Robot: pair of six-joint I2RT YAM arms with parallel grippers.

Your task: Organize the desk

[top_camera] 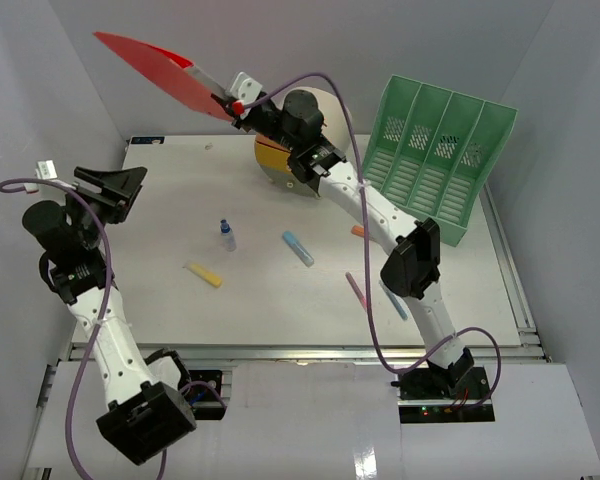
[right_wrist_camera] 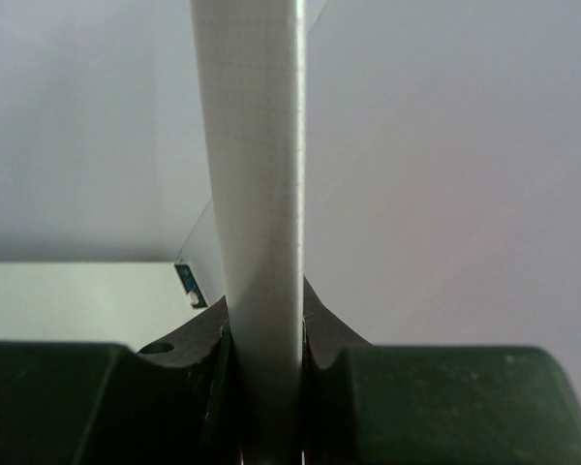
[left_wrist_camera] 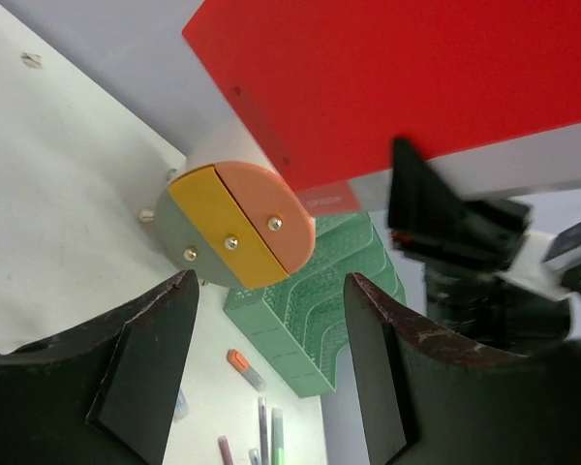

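The right claw point(top_camera: 237, 103) was clamped tight on a red book point(top_camera: 155, 62), holding it in the air, the book slanting up and away from the fingers. The white bench point(top_camera: 180, 215) lay below both claws, and a round drawer unit point(top_camera: 272, 160) stood just beneath the right one. The left claw point(top_camera: 115, 190) gaped wide and empty, facing that unit.
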